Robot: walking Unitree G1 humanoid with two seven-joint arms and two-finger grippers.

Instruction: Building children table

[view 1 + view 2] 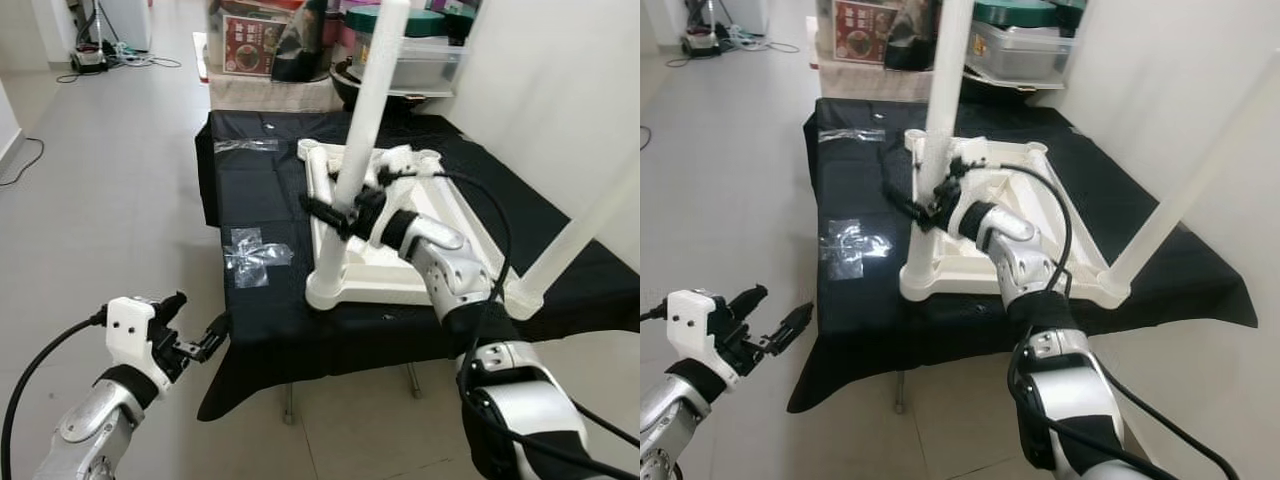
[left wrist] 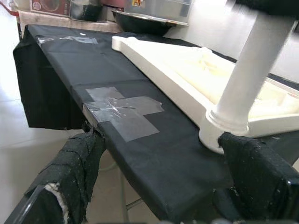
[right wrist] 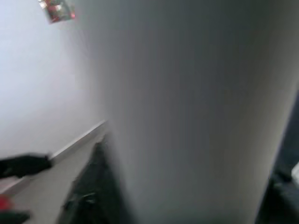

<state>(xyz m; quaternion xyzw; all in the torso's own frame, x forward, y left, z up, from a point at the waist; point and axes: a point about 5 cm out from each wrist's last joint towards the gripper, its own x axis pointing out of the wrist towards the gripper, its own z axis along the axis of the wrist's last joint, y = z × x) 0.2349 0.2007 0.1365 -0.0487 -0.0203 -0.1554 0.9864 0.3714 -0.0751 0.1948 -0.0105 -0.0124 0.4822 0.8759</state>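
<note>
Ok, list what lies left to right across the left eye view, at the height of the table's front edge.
Left gripper → clear tape patch → upright white leg in the right gripper → second white leg.

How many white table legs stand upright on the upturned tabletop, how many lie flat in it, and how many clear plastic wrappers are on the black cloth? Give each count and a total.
Upright white legs: 2 (near one, right one)
Legs lying flat: 0
Clear plastic wrappers: 2 (near edge, far side)
Total: 4
</note>
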